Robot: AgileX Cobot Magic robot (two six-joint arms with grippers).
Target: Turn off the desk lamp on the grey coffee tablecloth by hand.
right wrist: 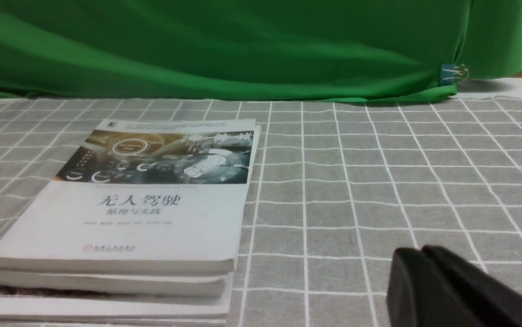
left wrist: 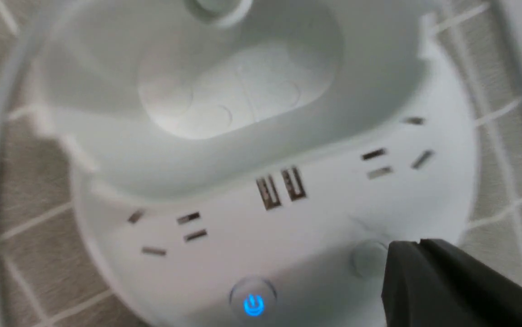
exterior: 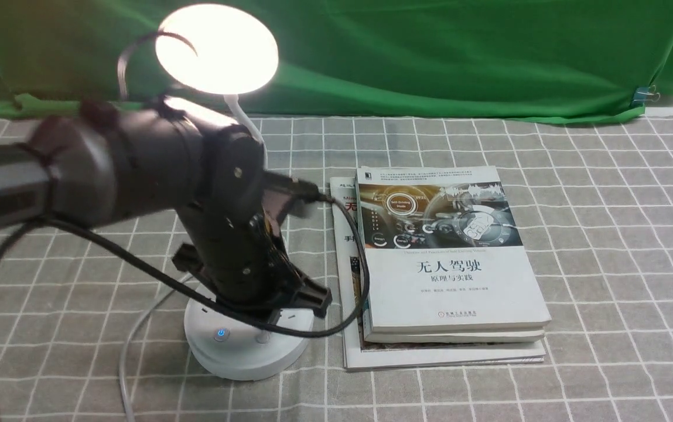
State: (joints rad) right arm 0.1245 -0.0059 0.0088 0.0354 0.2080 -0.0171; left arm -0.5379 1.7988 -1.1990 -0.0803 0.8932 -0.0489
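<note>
Front view: desk lamp (exterior: 236, 351) is glowing on the grey coffee tablecloth (exterior: 605, 234), left hand (exterior: 289, 302) is hovering over its base | left wrist view: jaws are sitting closed at the plain button (left wrist: 364, 260), beside the blue-lit power button (left wrist: 253, 302); pressing step is starting, likely needing a short downward push | right wrist view: right hand (right wrist: 424, 261) is idling, jaws closed, near books (right wrist: 142, 204).
</note>
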